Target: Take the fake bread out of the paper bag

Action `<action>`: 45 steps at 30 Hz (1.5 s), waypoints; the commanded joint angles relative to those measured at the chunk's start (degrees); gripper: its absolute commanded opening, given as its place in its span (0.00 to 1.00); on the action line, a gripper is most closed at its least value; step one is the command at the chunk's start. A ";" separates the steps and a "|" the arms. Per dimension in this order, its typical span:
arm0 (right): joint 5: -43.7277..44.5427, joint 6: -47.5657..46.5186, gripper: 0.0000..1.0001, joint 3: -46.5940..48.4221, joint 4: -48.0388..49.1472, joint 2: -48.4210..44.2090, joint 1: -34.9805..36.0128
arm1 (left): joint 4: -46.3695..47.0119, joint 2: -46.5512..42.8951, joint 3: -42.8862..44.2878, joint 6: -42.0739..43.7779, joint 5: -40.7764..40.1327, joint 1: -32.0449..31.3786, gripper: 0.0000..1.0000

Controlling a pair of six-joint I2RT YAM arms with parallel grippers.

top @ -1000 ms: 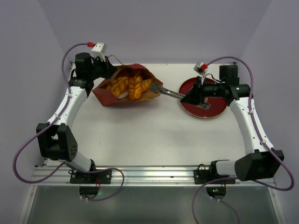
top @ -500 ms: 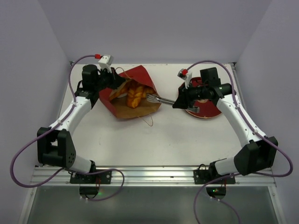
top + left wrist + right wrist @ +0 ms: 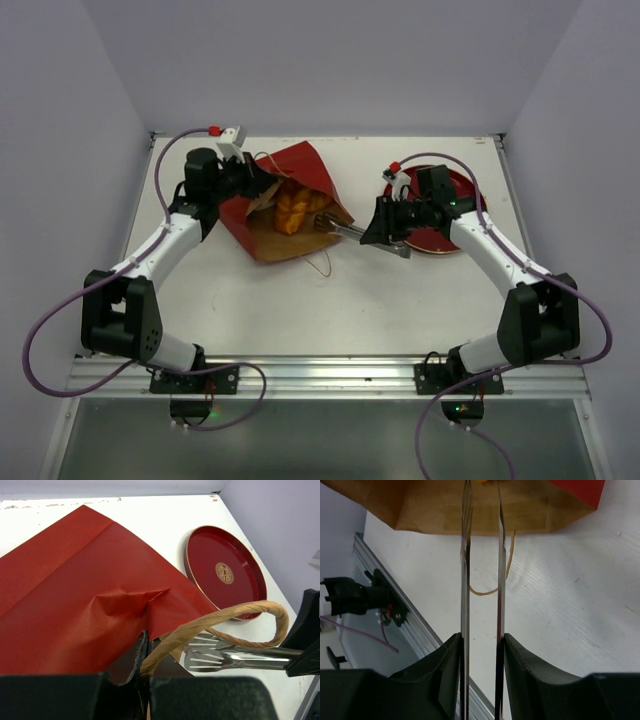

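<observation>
The paper bag (image 3: 300, 168) lies on its side, red outside and brown inside, its mouth facing the right arm. Orange-golden fake bread (image 3: 292, 208) shows inside the mouth. My left gripper (image 3: 245, 185) is shut on the bag's upper rim by a tan handle (image 3: 225, 617); the red paper (image 3: 75, 595) fills the left wrist view around the gripper (image 3: 145, 647). My right gripper (image 3: 385, 225) is partly open, holding metal tongs (image 3: 340, 228), whose tips sit at the bag's mouth. In the right wrist view the gripper (image 3: 481, 640) holds the tongs (image 3: 466, 580) pointing into the brown opening (image 3: 435, 505).
A round red plate (image 3: 462, 185) with a gold centre mark lies at the right, partly under the right arm; it also shows in the left wrist view (image 3: 240, 555). A second bag handle (image 3: 318, 262) lies on the table. The metal rail (image 3: 320, 375) runs along the near edge.
The left gripper has lowered and shifted the bag's rim to the right, hiding more bread. The right arm has lowered the tongs at the bag's mouth.
</observation>
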 commanded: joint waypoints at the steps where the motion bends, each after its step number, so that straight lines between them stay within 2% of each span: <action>1: -3.49 12.29 0.42 -2.61 12.44 -0.14 0.60 | 3.04 -1.74 -0.64 -2.94 0.56 -1.06 0.00; 13: -5.52 21.96 0.47 -4.54 25.01 6.71 0.95 | 4.01 -2.09 -1.87 -3.38 0.91 -1.50 0.00; 24: -2.89 23.64 0.52 -4.98 25.72 9.70 1.04 | 4.62 -1.92 -2.05 -3.56 1.26 -1.50 0.00; 36: -5.17 29.52 0.52 -4.72 32.05 14.18 2.45 | 4.71 -2.27 -2.58 -3.30 1.70 -1.50 0.00; 45: -4.91 30.58 0.52 -3.84 32.23 16.82 2.71 | 4.89 -2.36 -2.66 -3.29 2.14 -1.50 0.00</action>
